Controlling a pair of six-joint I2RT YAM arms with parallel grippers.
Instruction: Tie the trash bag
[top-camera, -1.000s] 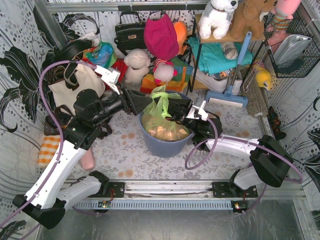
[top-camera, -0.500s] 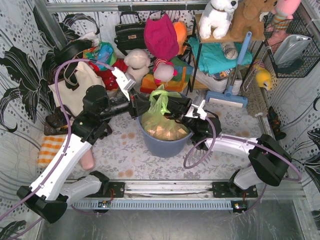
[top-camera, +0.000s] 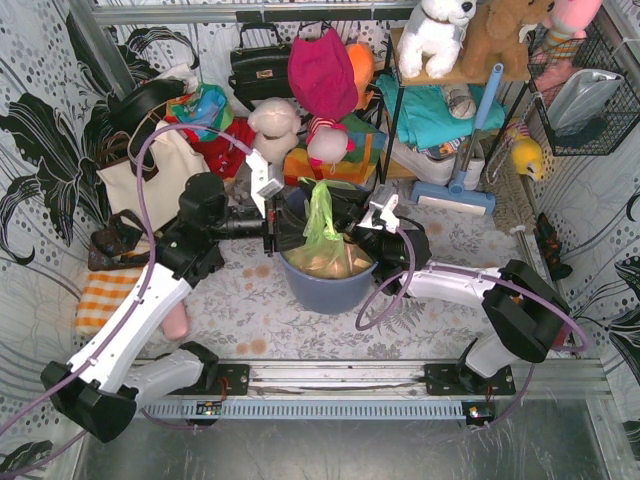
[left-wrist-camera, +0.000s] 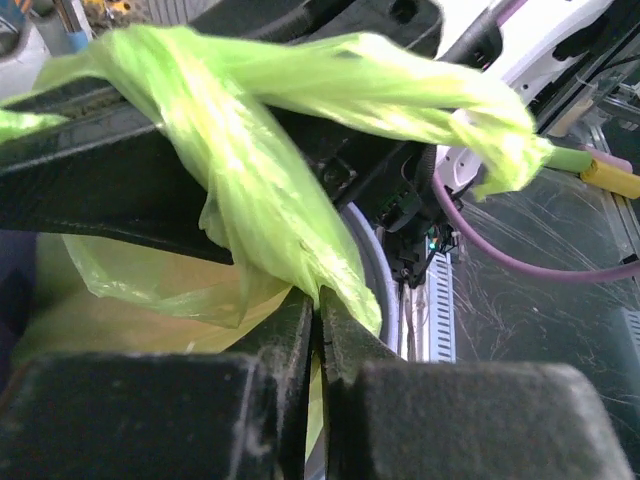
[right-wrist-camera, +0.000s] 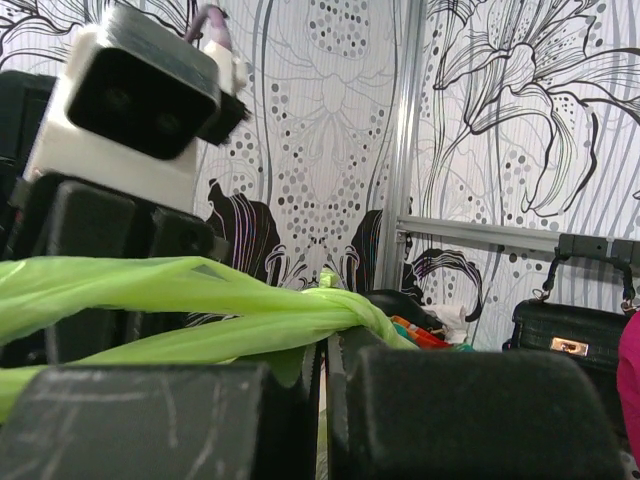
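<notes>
**Spotter:** Where is the bag?

**Me:** I see the thin, translucent lime-green plastic trash bag (top-camera: 322, 240) sitting inside the round blue-grey bin (top-camera: 330, 292). The bin stands on the patterned bench (top-camera: 250, 300) between my two arms. Tan-brown scraps show through the bag's lower part. Its neck is gathered into twisted strands that rise above the bin's rim.

**Spotter:** And the claws?

**Me:** My left claw (left-wrist-camera: 318, 300) is pinched tight on a fold of the green plastic. On its wrist camera the two fingers meet with the film caught between them. My right claw (right-wrist-camera: 322, 352) is clamped on a twisted strand, which runs off to the left across that view. From above, both claws face each other over the bin, close together at the bag's neck, one on either side.
</notes>
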